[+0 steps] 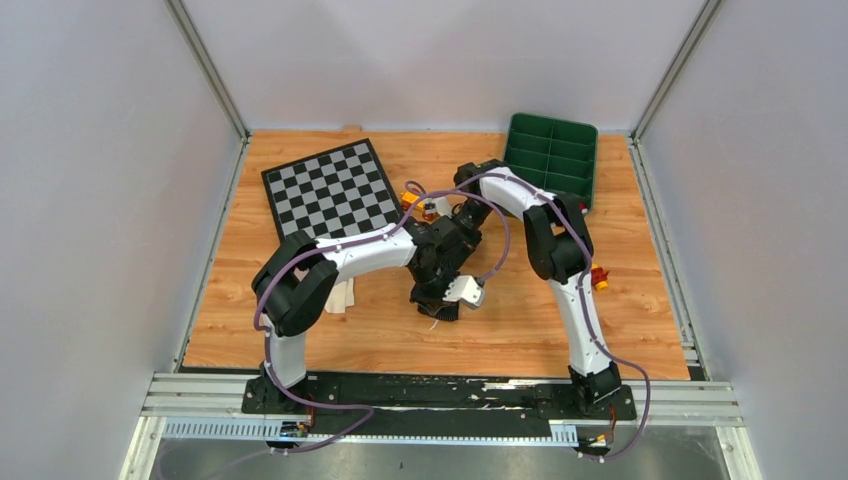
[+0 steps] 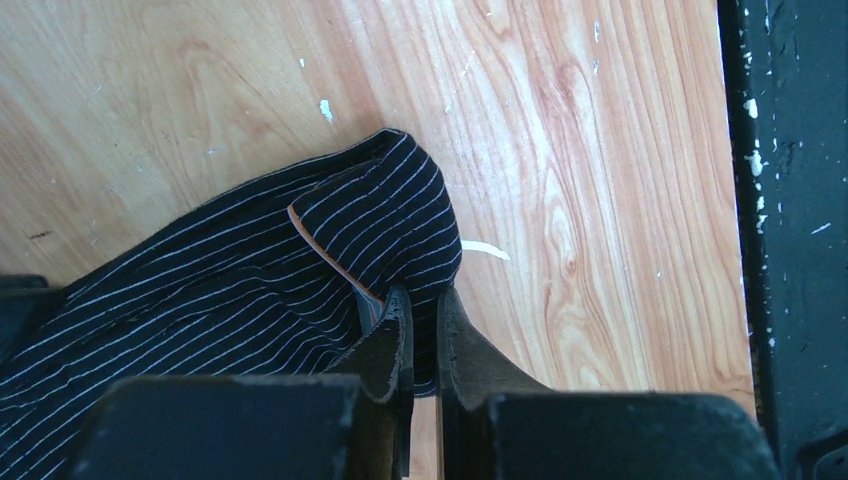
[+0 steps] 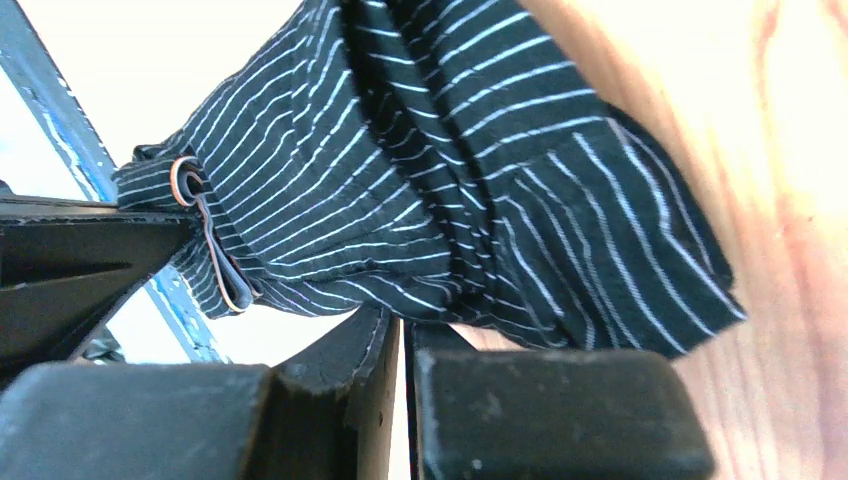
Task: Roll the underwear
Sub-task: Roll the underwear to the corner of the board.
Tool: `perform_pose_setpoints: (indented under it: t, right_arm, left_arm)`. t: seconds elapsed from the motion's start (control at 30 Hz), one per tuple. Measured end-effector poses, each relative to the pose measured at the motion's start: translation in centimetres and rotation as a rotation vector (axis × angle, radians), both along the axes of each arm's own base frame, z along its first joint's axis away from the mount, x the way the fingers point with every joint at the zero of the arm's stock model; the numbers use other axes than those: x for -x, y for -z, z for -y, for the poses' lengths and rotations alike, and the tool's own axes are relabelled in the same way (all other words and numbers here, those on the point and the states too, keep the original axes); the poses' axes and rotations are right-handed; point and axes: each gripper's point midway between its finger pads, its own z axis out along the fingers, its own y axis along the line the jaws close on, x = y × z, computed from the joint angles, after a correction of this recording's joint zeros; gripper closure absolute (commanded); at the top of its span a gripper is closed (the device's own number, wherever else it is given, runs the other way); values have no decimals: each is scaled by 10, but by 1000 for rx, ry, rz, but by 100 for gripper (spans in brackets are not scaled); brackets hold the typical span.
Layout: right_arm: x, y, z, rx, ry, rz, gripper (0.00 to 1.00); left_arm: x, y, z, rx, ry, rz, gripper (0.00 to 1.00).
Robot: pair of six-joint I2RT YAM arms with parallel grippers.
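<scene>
Black underwear [image 2: 250,270] bunched mid-table, toward the near edge. Left gripper [image 2: 425,330] pinches its folded edge, right gripper [image 3: 400,340] pinches another edge. Bare table [image 1: 520,330] to its right. Farther: checkerboard mat [image 1: 330,190], green divided tray [image 1: 552,155] at far-right corner.

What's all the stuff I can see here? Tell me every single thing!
Table: one, light wood, under everything.
Checkerboard mat: one, black and pale grey squares, far left.
Tray: one, green with compartments, far right corner.
Small bits: a few, orange and dark, between mat and tray; too small to name.
Pale cloth: one, pinkish-beige, near left, partly hidden.
Black underwear: one, black with thin white stripes, middle of the table.
Left arm and right arm: two, white and black, purple cables, bolted at the near edge.
Left gripper: black, shut on that underwear's edge.
Right gripper: black, shut on another part.
</scene>
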Motion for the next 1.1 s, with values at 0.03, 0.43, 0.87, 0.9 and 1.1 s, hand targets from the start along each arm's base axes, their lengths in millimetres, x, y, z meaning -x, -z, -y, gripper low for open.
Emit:
perform_pose_setpoints:
  t: [0.03, 0.43, 0.87, 0.9, 1.1]
  right_arm:
    - [-2, 0, -3, -12, 10, -19, 91]
    - [-36, -29, 34, -91, 74, 56, 64]
    - [-104, -303, 236, -245, 622, 1138, 35]
    - [-91, -302, 228, -268, 583, 1149, 40]
    - [-30, -214, 137, -339, 140, 935, 58]
  left_arm:
    - [0, 0, 0, -1, -8, -3, 100]
    - [-2, -4, 4, -22, -128, -195, 100]
    - [-11, -8, 6, -6, -309, -662, 100]
    - [-11, -9, 7, -7, -320, -707, 100]
    - [-7, -8, 7, -16, -358, -893, 100]
